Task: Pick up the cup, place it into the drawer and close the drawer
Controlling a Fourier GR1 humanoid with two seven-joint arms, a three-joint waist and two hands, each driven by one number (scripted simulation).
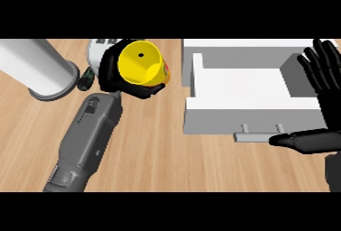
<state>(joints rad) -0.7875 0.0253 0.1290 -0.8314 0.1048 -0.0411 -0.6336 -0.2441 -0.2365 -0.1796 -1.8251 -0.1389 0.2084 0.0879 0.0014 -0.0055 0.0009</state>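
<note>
- Head view, looking steeply down on the wooden bench [153, 149].
- The yellow cup [140, 63] is in the left hand [136, 88], black fingers curled round its lower side and back, so it's clamped on the cup. The cup is tipped so its open mouth faces up toward the camera and you can see right down inside to a small dark dot at the bottom.
- The grey left forearm [86, 140] runs up from the lower left edge to that hand.
- The cup sits just left of the white drawer [250, 110], near its left wall but apart from it, not over the opening yet.
- The drawer is pulled open, its white inside showing, with a grey handle [260, 135] on the front face.
- The right hand [326, 76] is over at the right edge, fingers straight and spread, pointing up, holding nothing. Its thumb [306, 140] sticks out leftward right beside the handle; can't tell if it touches.
- A big white cylinder [36, 67] lies at the top left, well apart from the drawer.
- There's a white object [100, 52] half hidden behind the hand and cup, can't make out what it is.
</note>
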